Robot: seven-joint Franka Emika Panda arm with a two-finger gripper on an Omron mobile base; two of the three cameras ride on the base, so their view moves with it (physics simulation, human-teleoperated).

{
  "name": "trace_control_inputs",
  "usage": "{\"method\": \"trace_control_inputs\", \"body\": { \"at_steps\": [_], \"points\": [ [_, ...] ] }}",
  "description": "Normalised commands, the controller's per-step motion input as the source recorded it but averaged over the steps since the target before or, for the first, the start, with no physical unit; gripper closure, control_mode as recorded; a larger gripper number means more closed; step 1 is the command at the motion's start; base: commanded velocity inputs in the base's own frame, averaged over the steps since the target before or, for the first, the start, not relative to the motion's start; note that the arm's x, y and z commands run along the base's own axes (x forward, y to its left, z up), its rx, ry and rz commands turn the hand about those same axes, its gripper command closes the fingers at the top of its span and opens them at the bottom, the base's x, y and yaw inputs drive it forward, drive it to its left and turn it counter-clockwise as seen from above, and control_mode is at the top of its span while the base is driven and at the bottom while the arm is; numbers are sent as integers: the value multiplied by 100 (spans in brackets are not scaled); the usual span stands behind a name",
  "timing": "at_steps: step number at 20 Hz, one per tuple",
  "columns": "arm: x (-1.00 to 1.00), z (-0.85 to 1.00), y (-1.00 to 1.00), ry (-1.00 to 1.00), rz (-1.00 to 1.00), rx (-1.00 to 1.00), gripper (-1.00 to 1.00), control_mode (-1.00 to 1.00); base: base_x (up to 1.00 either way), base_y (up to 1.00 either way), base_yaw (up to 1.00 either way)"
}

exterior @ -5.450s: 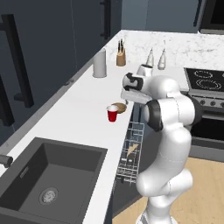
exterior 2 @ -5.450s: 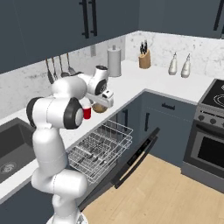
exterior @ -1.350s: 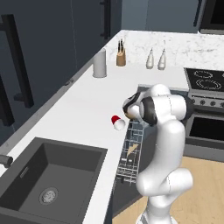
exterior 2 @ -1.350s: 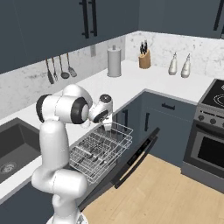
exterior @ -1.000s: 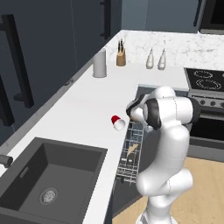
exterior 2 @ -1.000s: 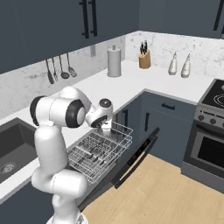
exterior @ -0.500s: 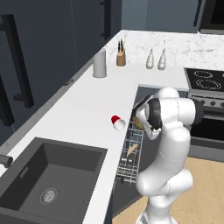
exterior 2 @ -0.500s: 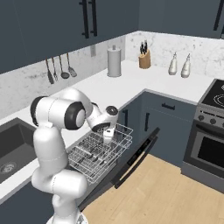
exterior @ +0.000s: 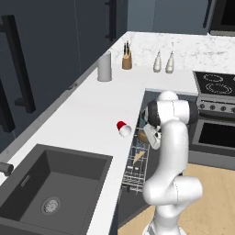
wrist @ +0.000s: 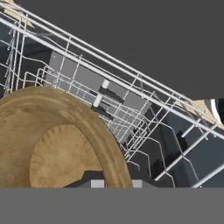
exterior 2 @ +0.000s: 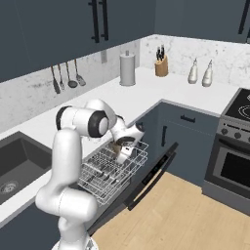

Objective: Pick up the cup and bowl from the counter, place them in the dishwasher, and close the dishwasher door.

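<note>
You have the bowl (wrist: 61,148) clamped in the hand (exterior 2: 122,152), low over the wire rack (exterior 2: 110,171) drawn out of the dishwasher (exterior 2: 141,183). Whether the bowl touches the rack wires yet, you cannot tell. The dishwasher door (exterior 2: 146,178) hangs open below the rack.

The cup (exterior: 123,128) lies on its side on the surface (exterior: 87,114), near the front edge just left of the dishwasher opening, white mouth toward the camera.

The hand view gives you the bowl's tan inside up close, with rack wires and dark tub behind it. In the left base view you get the cup and the sink (exterior: 46,193) near the surface's left end. The right base view shows the forearm reaching forward and down from the elbow, hand pointing down into the rack's far end.
</note>
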Motion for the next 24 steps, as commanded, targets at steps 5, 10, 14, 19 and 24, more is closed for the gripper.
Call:
{"method": "trace_control_inputs", "body": {
  "at_steps": [5,10,14,19,24],
  "points": [
    [72,-28,-4,25,0,26,100,-100,0,0,0],
    [57,-44,0,24,0,23,100,-100,0,0,0],
    [33,-56,2,16,-4,15,100,-100,0,0,0],
    [41,-50,8,4,-19,3,100,-100,0,0,0],
    [50,-36,6,1,-25,0,100,-100,0,0,0]
  ]
}}
